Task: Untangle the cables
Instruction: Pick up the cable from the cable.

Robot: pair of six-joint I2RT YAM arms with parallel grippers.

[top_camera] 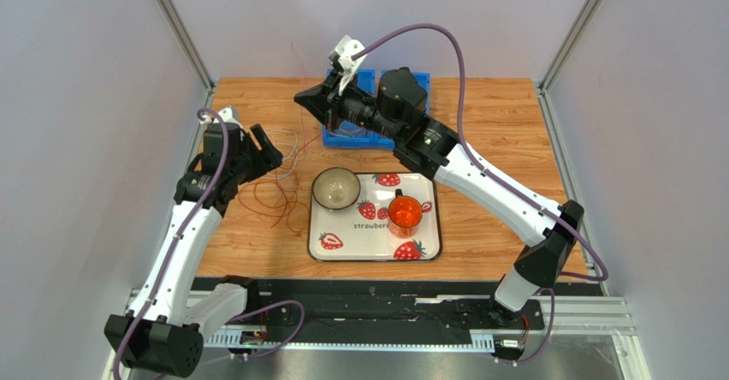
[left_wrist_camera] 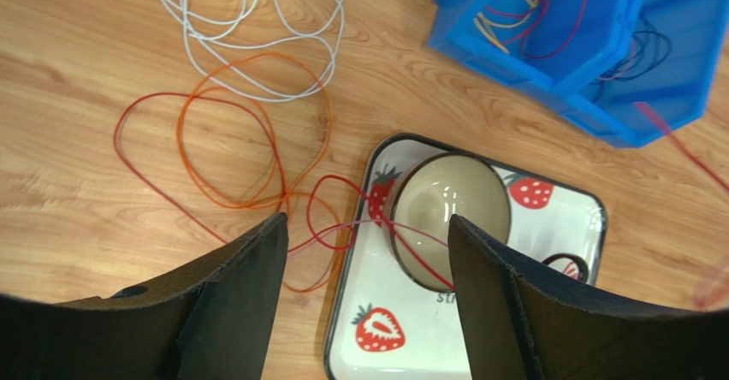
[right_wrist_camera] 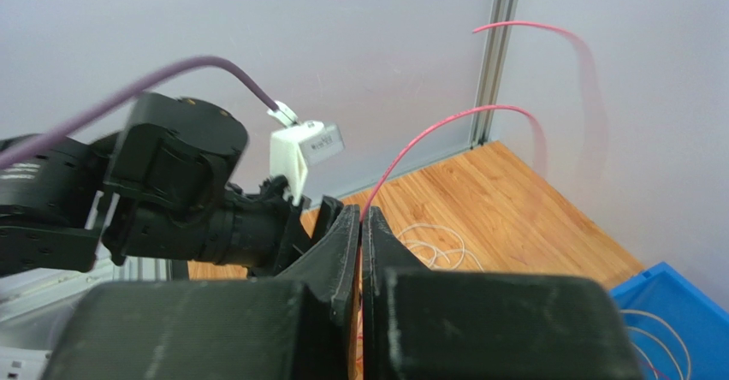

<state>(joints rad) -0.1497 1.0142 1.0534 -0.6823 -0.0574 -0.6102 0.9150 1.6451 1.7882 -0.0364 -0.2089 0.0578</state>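
arms: 2 – left arm (top_camera: 184, 243), right arm (top_camera: 488, 183)
grippers: 2 – left gripper (left_wrist_camera: 366, 226), right gripper (right_wrist_camera: 360, 226)
strawberry tray (top_camera: 368, 241): 1
bowl (top_camera: 335, 188): 1
orange cup (top_camera: 405, 213): 1
blue bins (left_wrist_camera: 513, 63): 2, adjoining
loose on table: 3 colours – white cable (left_wrist_camera: 340, 29), orange cable (left_wrist_camera: 328, 127), red cable (left_wrist_camera: 120, 140); strands per colour unclear
pink-red cable (right_wrist_camera: 411, 145) at right gripper: 1
cables in bins (left_wrist_camera: 530, 3): several, not countable

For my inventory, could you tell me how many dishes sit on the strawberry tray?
2: a beige bowl in its far-left corner, an orange cup right of the bowl, nearer the arms.
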